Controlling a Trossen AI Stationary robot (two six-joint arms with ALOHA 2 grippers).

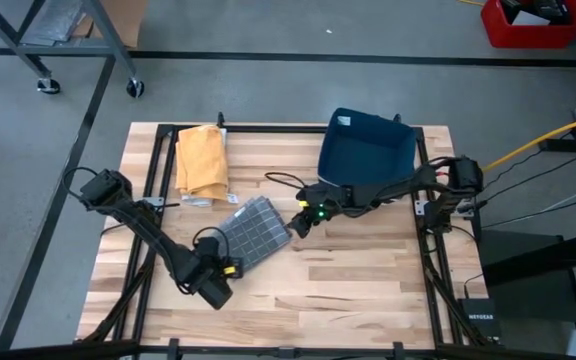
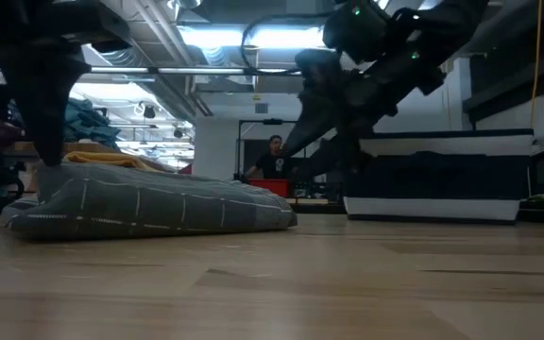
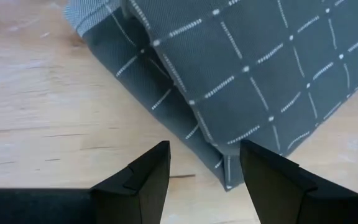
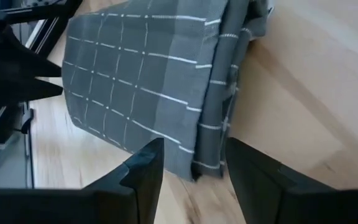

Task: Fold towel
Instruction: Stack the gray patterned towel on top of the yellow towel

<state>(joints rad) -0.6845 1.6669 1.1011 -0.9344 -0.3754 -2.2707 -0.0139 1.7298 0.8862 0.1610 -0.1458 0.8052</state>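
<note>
Left arm: reaches from the table's left edge toward the middle; the left gripper (image 1: 215, 280) sits just beside the towel's near-left corner.
Left jaws: spread, nothing between them; the wrist view shows the towel's corner just ahead of the gap, not touched.
Orange cloth (image 1: 201, 160): lies folded at the back left of the table (image 1: 368, 270), apart from the work.
Towel (image 1: 255, 230): grey with a white grid, lying at the table's centre-left as a compact, layered rectangle; stacked edges show along one side in the right wrist view.
Right gripper (image 1: 303, 222): hovers just beside the towel's right edge, raised off the table in the low view.
Right jaws: spread, holding nothing.
Blue bin (image 1: 366, 150): stands at the back, right of centre.
Step in hand: judged late; the towel appears already folded, though the layer count cannot be confirmed.
Next move: either pinch the corner for one more fold, or withdraw both arms without dragging the cloth.
</note>
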